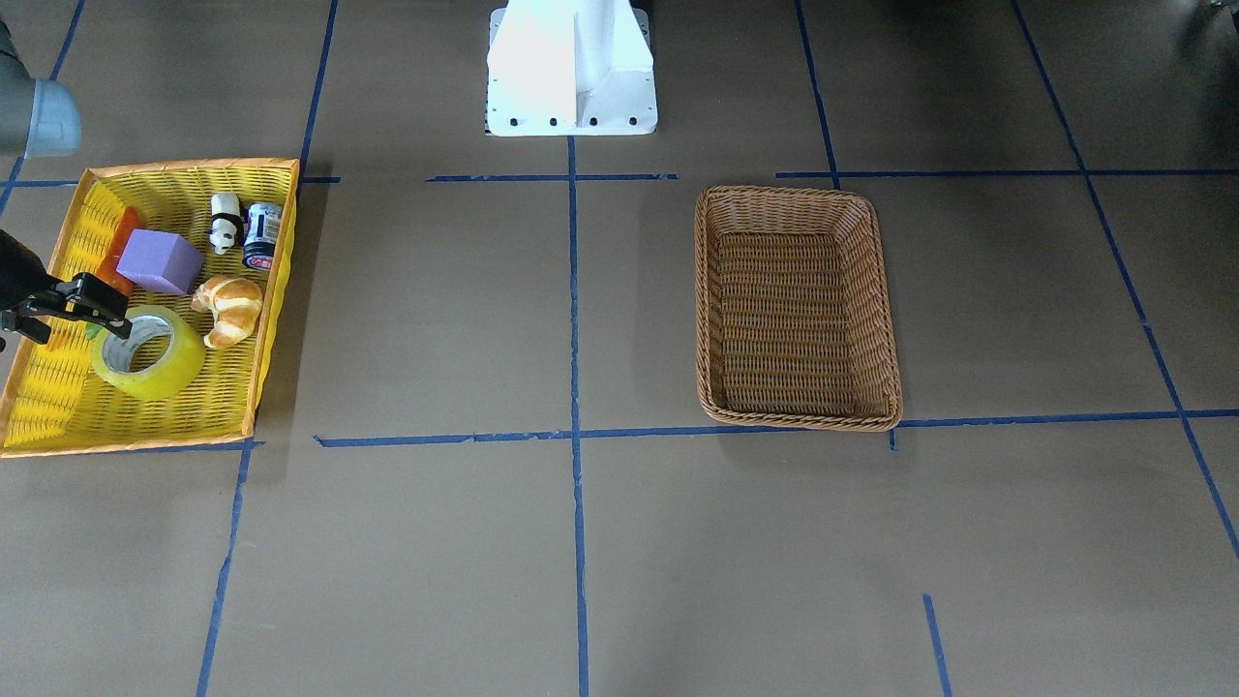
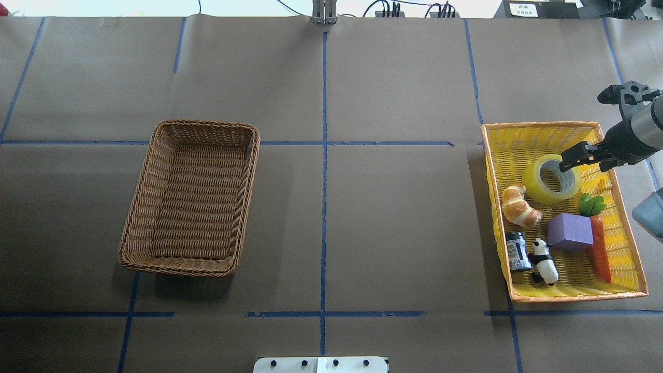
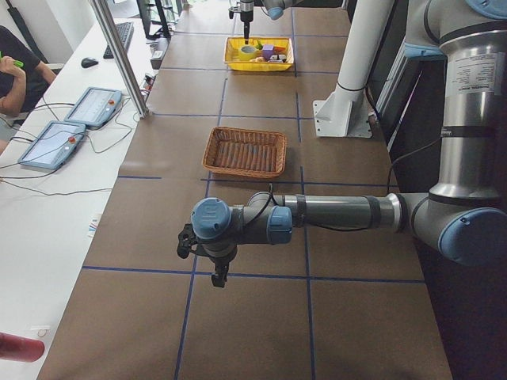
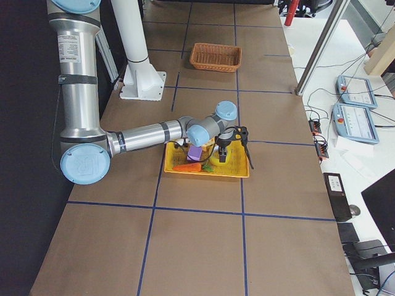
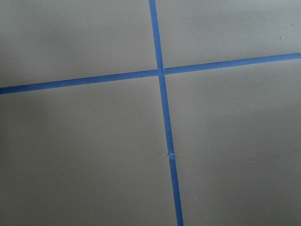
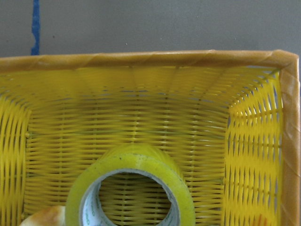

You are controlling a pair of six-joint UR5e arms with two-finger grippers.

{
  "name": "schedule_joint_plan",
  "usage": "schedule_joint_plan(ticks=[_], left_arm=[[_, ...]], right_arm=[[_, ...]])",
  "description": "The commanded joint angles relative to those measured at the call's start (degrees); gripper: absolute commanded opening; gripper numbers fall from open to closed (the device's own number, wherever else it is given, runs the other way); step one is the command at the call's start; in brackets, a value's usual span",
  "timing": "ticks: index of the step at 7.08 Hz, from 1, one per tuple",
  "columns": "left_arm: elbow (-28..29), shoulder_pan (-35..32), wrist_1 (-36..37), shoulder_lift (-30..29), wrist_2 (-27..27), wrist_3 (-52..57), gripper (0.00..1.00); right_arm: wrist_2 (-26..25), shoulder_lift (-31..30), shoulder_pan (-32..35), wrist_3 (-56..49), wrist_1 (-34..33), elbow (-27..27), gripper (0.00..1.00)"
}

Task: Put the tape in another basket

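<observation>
The tape is a yellow-green roll with a white core. It lies flat in the yellow tray, at its far end from the robot, and also shows in the overhead view and the right wrist view. My right gripper is open and low over the roll's outer side. One finger sits over the hole and the other outside the rim. The brown wicker basket stands empty on my left half of the table. My left gripper hangs over bare table far from both; I cannot tell whether it is open or closed.
The yellow tray also holds a croissant, a purple block, a carrot, a toy panda and a small can. Blue tape lines cross the brown table. The white robot base stands at the table's edge.
</observation>
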Motion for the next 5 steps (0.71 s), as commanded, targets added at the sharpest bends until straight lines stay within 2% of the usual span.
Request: schedule_joint_plan(ticks=[1,5], left_arm=[[0.0,0.0,0.0,0.0,0.0,0.0,1.00],[0.0,0.0,0.0,0.1,-0.1,0.0,1.00]], right_arm=[[-0.1,0.1,-1.4,0.0,0.2,-1.9,0.99],[-0.1,1.9,-2.1,0.0,0.1,-5.7,1.00]])
